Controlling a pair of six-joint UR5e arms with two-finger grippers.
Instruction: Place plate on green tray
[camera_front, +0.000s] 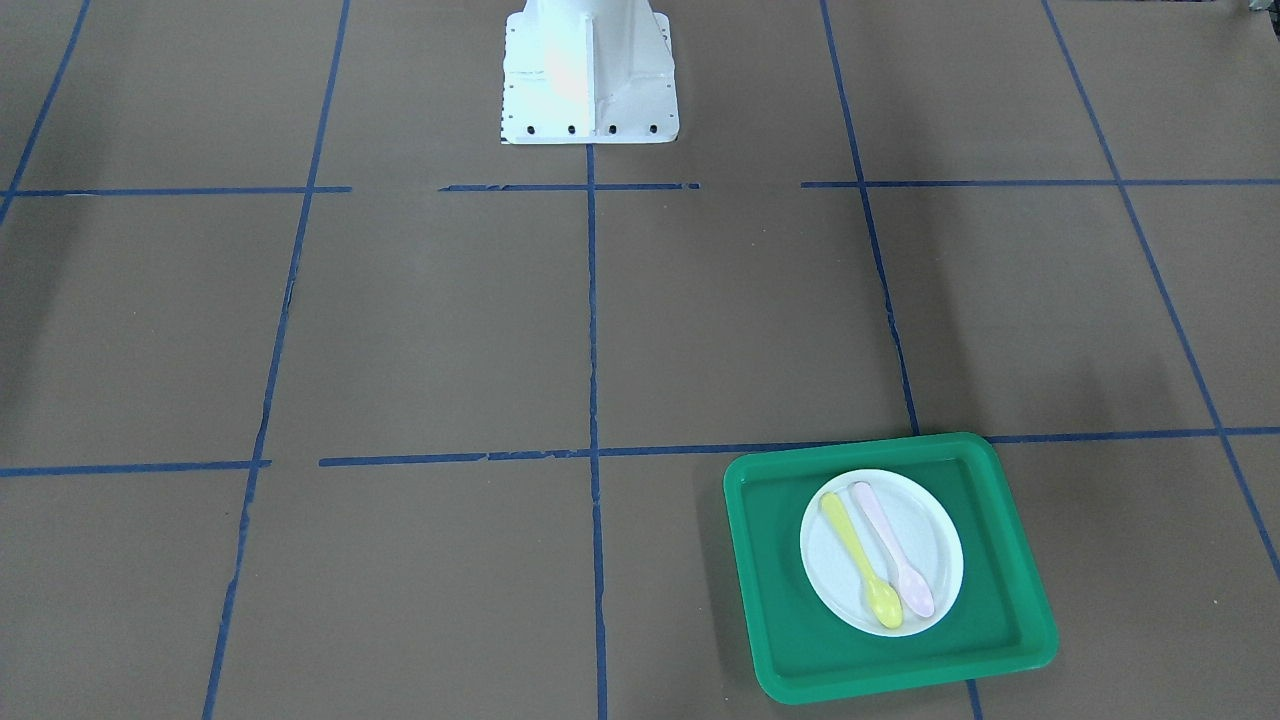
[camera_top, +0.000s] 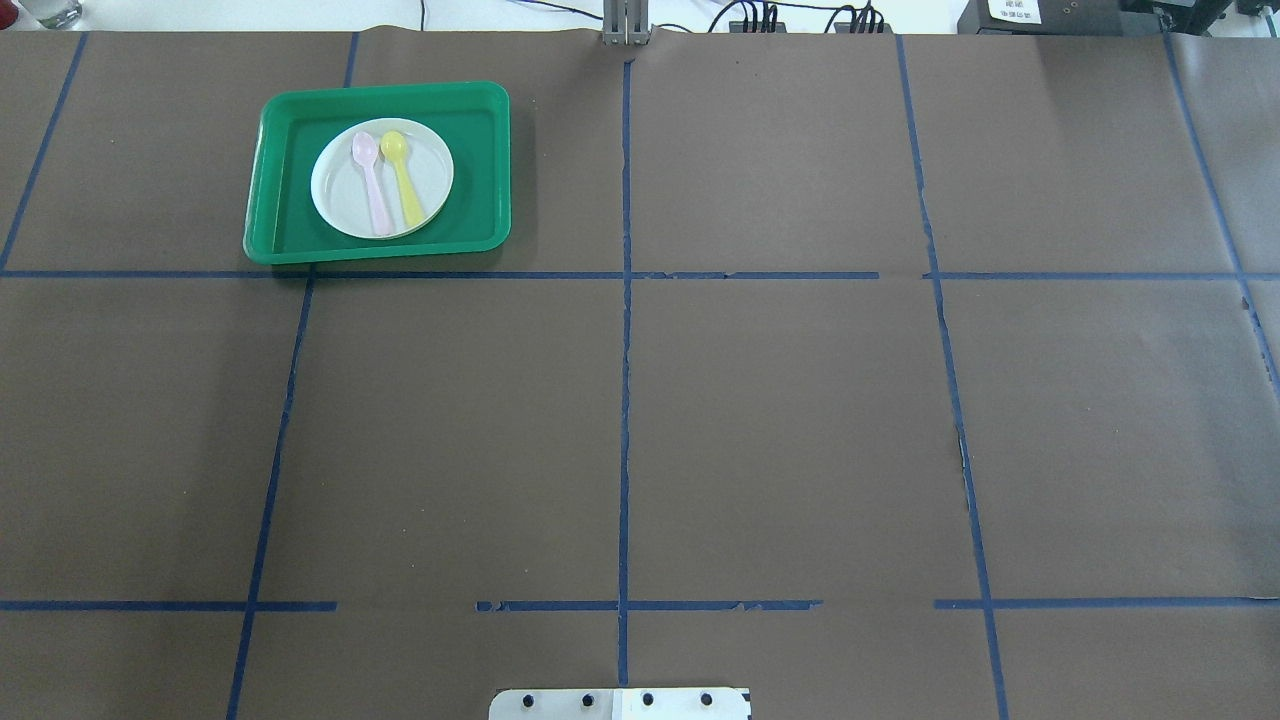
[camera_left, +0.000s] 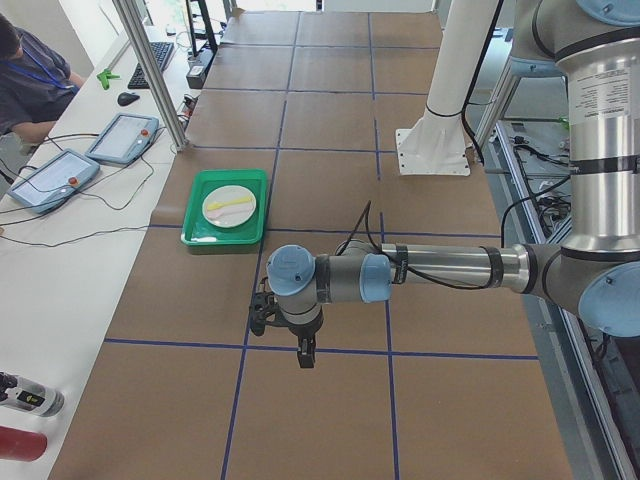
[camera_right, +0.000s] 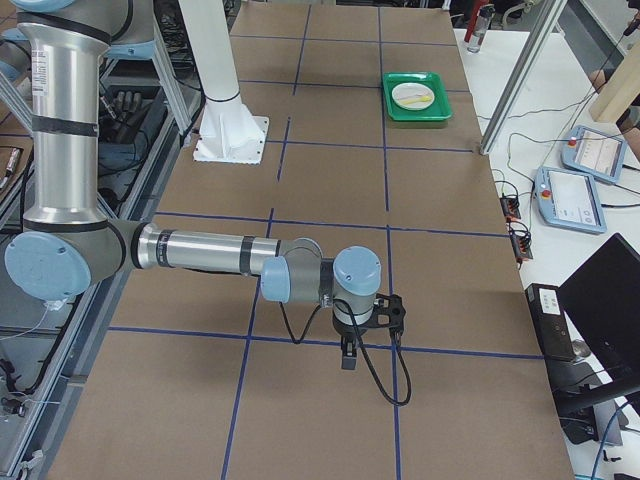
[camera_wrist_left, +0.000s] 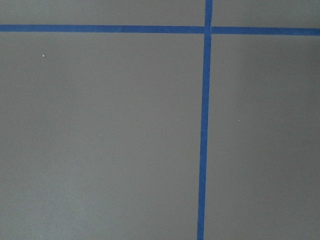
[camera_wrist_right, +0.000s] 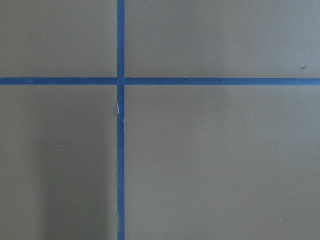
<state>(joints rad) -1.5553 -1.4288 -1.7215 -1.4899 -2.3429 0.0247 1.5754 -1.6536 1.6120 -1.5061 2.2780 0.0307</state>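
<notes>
The white plate (camera_front: 925, 530) lies inside the green tray (camera_front: 780, 620), near its middle. It shows the same way in the overhead view, plate (camera_top: 340, 195) on tray (camera_top: 480, 170), at the table's far left. A yellow spoon (camera_front: 860, 560) and a pink spoon (camera_front: 893, 550) lie on the plate. My left gripper (camera_left: 290, 345) shows only in the exterior left view, over bare table well short of the tray (camera_left: 200, 238). My right gripper (camera_right: 350, 355) shows only in the exterior right view, far from the tray (camera_right: 400, 113). I cannot tell whether either is open or shut. Both wrist views show only brown table and blue tape.
The white robot pedestal (camera_front: 588, 75) stands at the table's near middle edge. A metal pole (camera_left: 150, 70) and two teach pendants (camera_left: 120, 138) stand on the side bench beyond the tray. An operator (camera_left: 25, 85) sits there. Blue tape lines grid the brown table.
</notes>
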